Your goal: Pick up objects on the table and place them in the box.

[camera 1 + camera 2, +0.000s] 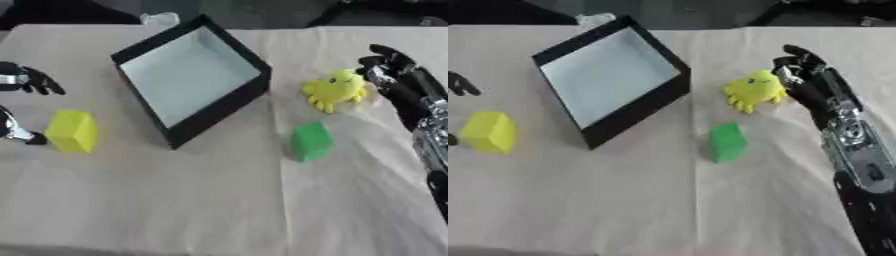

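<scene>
The soft yellow toy with little legs [335,89] lies on the worktop [219,200], which is covered with a pale cloth. It sits just to the right of the black square box with the pale blue inside [188,75]. The box looks empty, so nothing is put away yet.

The right hand [802,70] is right beside the toy, on its far right side. Its fingers are bent a little and hover close above the toy, but they are not wrapped round it. The hand has hold of nothing yet.

A green block [311,141] stands near the toy, a bit closer to the robot. A yellow-green block [72,131] sits well apart, on the left of the box. The left hand [31,80] shows at the left edge, near that block, with its fingers spread and empty.

I think the left hand is about to grab the yellow-green block. The toy is squishy and round, so it might slip out or get pushed away if the fingers close from one side only. The box wall is tall, so a low carry might bump it.
</scene>
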`<act>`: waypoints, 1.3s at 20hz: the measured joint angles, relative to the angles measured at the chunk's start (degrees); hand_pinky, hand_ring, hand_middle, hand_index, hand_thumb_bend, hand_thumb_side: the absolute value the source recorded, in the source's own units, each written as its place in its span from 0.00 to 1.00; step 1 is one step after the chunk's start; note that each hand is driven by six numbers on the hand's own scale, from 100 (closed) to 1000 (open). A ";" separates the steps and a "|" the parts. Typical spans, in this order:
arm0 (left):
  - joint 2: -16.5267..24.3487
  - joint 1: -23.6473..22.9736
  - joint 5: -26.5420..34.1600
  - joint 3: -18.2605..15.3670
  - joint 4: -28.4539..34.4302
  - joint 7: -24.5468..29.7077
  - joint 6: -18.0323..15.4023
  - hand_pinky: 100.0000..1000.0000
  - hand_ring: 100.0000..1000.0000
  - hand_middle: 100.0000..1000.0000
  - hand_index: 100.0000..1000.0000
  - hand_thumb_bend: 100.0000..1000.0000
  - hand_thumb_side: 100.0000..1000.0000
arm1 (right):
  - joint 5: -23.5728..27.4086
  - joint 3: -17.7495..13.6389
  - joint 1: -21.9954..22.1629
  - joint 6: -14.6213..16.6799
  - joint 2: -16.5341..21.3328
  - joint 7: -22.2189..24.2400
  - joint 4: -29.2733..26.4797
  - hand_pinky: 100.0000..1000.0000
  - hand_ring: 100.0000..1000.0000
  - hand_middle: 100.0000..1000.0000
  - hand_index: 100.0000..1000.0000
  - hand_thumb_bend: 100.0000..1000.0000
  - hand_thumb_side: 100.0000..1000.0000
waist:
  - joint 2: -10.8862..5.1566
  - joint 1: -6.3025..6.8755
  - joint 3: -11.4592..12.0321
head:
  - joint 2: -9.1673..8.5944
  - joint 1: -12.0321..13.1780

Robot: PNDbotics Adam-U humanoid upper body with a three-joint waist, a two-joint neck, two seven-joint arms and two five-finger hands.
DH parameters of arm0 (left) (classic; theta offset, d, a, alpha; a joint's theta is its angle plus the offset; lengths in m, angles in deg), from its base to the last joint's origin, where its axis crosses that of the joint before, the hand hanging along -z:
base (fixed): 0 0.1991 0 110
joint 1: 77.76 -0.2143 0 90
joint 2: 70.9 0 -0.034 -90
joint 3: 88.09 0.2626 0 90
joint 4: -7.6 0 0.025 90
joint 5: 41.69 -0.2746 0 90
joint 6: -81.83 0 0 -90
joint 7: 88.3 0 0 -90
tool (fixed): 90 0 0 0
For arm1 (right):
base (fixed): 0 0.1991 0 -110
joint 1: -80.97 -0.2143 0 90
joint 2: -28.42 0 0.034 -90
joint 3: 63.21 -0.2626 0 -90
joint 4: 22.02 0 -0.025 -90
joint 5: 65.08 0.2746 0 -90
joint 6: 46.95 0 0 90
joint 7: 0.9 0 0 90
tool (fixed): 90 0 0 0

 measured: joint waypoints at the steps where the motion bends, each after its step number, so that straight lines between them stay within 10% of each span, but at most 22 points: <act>1: -0.23 0.13 0.02 0.14 -0.02 0.55 -0.07 0.88 0.88 0.87 0.92 0.48 0.26 | 0.00 0.00 0.00 0.00 -0.04 0.00 0.00 0.89 0.75 0.71 0.89 0.01 0.36 | 0.00 0.02 -0.03 | 0.00 0.01; 26: -7.85 3.85 -14.00 1.37 -9.81 -5.62 -4.40 0.87 0.89 0.87 0.93 0.54 0.16 | -0.02 -0.01 0.62 -0.23 -0.84 0.22 0.54 0.89 0.75 0.72 0.89 0.00 0.38 | 0.76 -0.16 -0.55 | 0.00 1.04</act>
